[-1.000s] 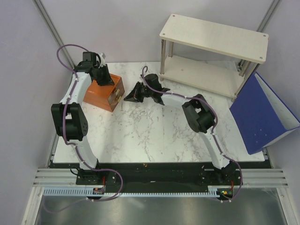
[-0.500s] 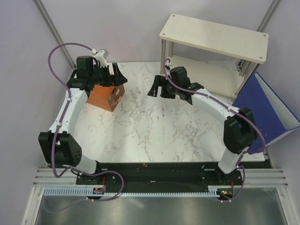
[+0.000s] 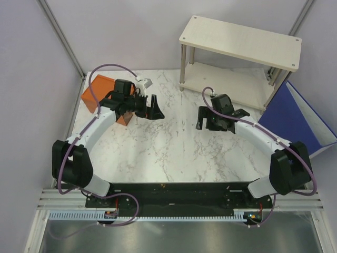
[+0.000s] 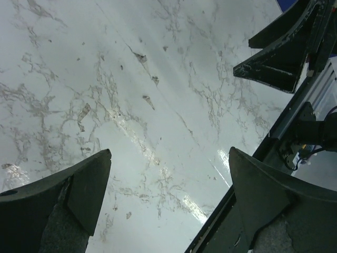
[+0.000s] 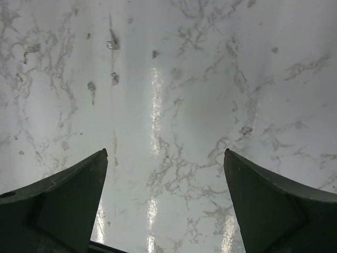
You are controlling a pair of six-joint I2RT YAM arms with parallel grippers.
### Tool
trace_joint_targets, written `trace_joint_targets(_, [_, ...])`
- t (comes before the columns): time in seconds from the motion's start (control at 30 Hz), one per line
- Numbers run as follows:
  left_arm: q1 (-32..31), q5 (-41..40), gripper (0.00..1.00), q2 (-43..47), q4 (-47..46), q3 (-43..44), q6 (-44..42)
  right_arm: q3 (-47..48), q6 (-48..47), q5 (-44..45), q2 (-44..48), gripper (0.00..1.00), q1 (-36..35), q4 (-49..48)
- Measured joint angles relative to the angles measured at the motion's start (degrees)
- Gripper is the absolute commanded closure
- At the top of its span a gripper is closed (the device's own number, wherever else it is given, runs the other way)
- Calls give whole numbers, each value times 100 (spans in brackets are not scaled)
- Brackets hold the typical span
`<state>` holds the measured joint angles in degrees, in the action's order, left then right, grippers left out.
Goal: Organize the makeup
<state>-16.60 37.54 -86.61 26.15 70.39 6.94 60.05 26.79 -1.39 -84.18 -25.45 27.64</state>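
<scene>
No piece of the makeup shows in any view, neither bottle, tube, jar, compact nor disc, so the count in sight is none. Whether it lies inside the orange-brown rectangular box [image 3: 96, 87] at the far left of the white marble worktop [image 3: 174, 153] I cannot tell, as the left arm covers part of that box. The left fingers [image 4: 63, 205] stand wide apart and empty over bare marble, near the box. The right fingers [image 5: 58, 205] are likewise spread and empty over the middle of the worktop, well apart from the left ones. Small cosmetics would likely be light, hard and smooth, apt to slip or roll, so each is best pinched squarely across its body. Counted: one orange-brown box, one pale wooden two-tier shelf [image 3: 239, 39] on metal legs, one tilted blue container [image 3: 295, 126], two arms.
</scene>
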Motion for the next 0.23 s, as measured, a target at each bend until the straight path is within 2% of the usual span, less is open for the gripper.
trace_joint_targets(0.23, [-9,-275,1,0,-22,-361,0,-345,-127,129,109,2,352,170])
